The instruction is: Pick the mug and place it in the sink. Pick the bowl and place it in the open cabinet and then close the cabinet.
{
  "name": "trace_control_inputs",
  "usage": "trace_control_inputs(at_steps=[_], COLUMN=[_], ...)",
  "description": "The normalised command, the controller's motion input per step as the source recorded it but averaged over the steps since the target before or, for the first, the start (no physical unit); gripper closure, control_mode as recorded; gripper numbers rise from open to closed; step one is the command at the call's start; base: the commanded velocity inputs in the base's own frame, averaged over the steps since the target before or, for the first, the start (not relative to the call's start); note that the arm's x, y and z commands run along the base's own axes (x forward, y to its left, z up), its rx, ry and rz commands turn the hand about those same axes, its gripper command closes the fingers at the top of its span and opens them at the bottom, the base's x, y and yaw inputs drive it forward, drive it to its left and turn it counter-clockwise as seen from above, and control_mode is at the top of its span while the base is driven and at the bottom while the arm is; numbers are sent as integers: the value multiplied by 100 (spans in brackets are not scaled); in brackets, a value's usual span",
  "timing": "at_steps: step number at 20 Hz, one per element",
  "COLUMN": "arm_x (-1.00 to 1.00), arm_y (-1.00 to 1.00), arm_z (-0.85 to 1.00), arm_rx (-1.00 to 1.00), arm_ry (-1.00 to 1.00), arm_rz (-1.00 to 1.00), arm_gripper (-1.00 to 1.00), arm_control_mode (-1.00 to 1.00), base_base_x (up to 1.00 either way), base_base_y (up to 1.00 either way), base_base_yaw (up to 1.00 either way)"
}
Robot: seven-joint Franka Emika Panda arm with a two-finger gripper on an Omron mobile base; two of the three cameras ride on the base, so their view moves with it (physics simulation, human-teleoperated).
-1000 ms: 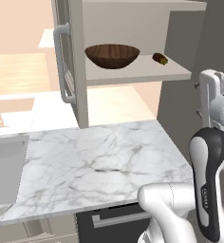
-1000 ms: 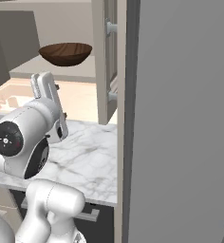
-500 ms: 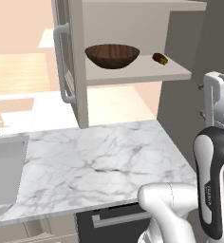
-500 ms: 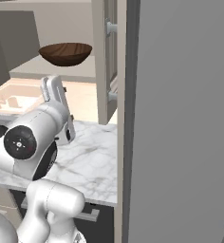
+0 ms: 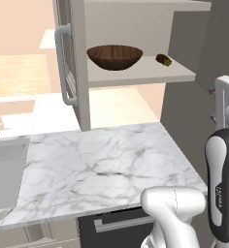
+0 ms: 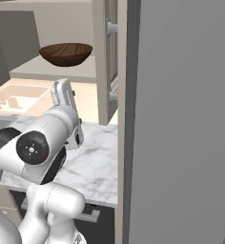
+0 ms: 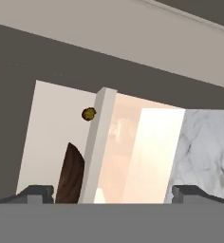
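So at this point the bowl was sitting on the shelf inside the open cabinet, next to a tiny brown lump, so I figured the only job left was shutting the door. My claw was spread wide with nothing in it, rolled sideways and looking at the shelf edge. The arm sat off to the right of the marble bench, well away from the door. My plan: swing around to the door's outer face, push near the bar handle, go slow so nothing clips the bowl.
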Motion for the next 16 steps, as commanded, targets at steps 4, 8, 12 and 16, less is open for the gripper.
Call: trace_control_inputs(at_steps=[4, 8, 12, 16], arm_x=[0, 0, -1, -5], arm_y=[-17, -35, -33, -28], arm_z=[-9, -3, -2, 0], arm_rx=[0, 0, 0, 0], arm_ry=[-1, -4, -8, -11], arm_rz=[-2, -1, 0, -1], arm_gripper=[-100, -100, -100, -100], arm_control_mode=[-100, -100, -100, -100], base_base_x=[0, 0, 0, 0], base_base_y=[0, 0, 0, 0], base_base_yaw=[0, 0, 0, 0])
